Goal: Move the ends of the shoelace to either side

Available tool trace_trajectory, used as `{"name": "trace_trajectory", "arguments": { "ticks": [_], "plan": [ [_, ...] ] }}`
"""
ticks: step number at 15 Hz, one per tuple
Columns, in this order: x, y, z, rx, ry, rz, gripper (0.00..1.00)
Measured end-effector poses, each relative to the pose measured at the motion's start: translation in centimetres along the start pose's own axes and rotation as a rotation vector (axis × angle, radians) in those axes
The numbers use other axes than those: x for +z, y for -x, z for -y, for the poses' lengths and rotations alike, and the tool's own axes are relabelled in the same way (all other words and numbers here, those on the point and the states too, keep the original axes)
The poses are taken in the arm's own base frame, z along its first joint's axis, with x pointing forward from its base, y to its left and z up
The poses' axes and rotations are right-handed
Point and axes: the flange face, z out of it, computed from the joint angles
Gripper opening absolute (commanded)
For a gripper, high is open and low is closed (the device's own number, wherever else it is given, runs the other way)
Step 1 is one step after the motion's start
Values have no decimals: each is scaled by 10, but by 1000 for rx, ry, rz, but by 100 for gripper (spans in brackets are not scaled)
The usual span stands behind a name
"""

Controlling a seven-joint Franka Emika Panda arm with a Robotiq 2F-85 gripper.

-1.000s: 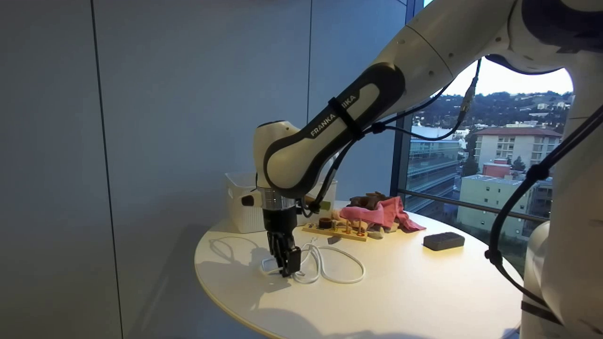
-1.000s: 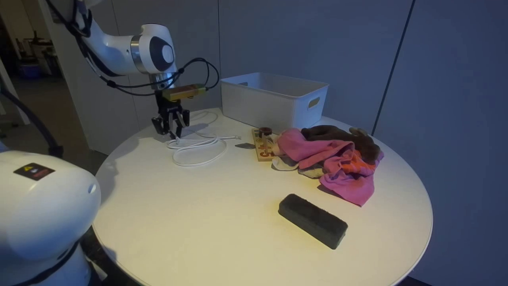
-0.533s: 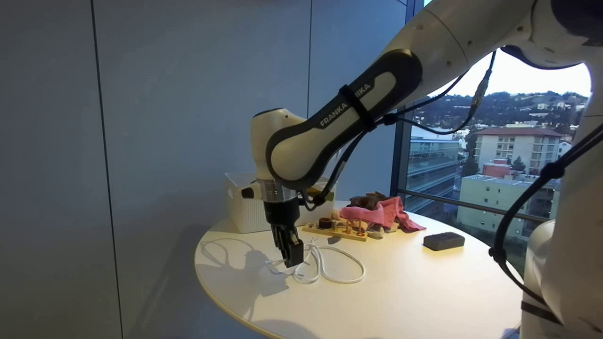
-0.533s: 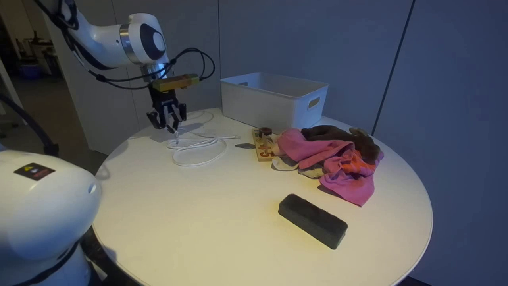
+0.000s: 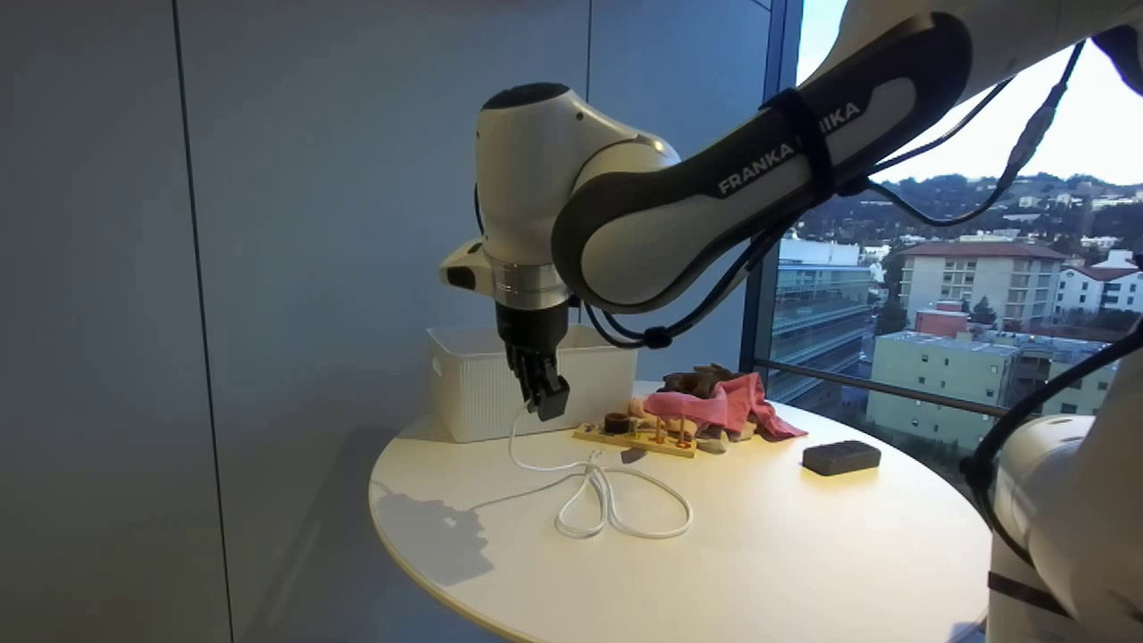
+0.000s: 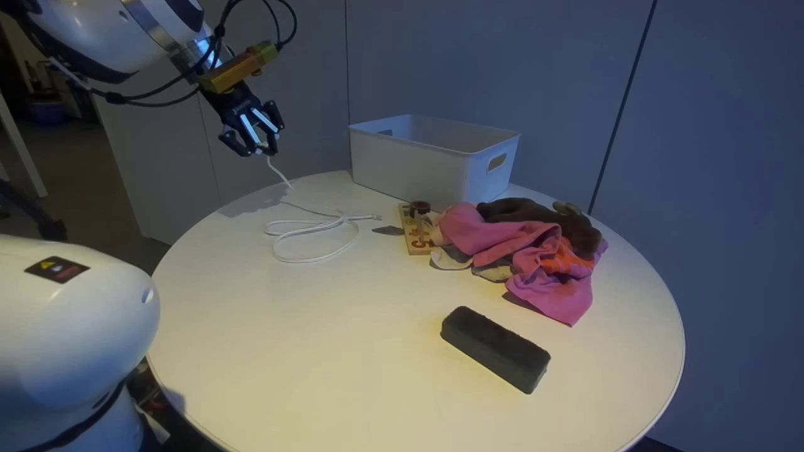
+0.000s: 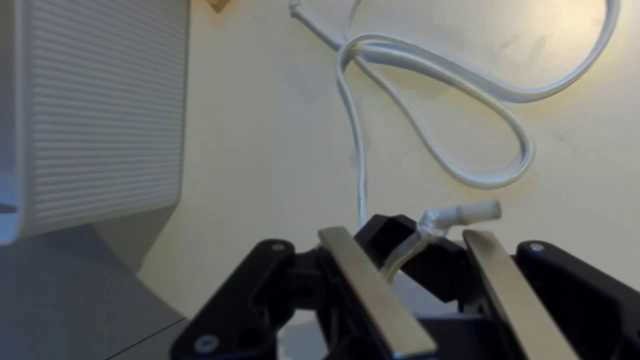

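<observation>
The shoelace is a white cord that lies in loops on the round table, in both exterior views (image 5: pixel 650 535) (image 6: pixel 308 261) and in the wrist view (image 7: pixel 361 170). My gripper (image 5: pixel 542 411) (image 6: pixel 262 150) (image 7: pixel 407 250) is shut on the lace near one end, held in the air in front of the white bin. The held tip (image 7: pixel 475 212) sticks out past the fingers. From the gripper the cord hangs down to the table and runs to the loops. The other end (image 6: pixel 375 217) lies on the table beyond the crossing, near the wooden board.
A white bin (image 5: pixel 527 393) (image 6: pixel 408 163) (image 7: pixel 107 115) stands at the back of the table (image 6: pixel 314 351). A wooden peg board (image 6: pixel 414 242) and a heap with pink cloth (image 6: pixel 553 295) lie beside it. A dark block (image 6: pixel 496 348) lies nearer the table's edge.
My gripper has risen from the table with the lace end held, drawing that strand up off the surface. The loops and the other end have stayed in place.
</observation>
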Motion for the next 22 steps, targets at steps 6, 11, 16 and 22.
{"name": "trace_trajectory", "arguments": {
  "ticks": [6,11,16,22],
  "plan": [
    [15,-34,-25,117,301,-22,6],
    [56,-62,-57,229,445,43,43],
    [82,-81,-72,318,399,149,81],
    [46,-61,-72,518,261,246,100]
  ]
}}
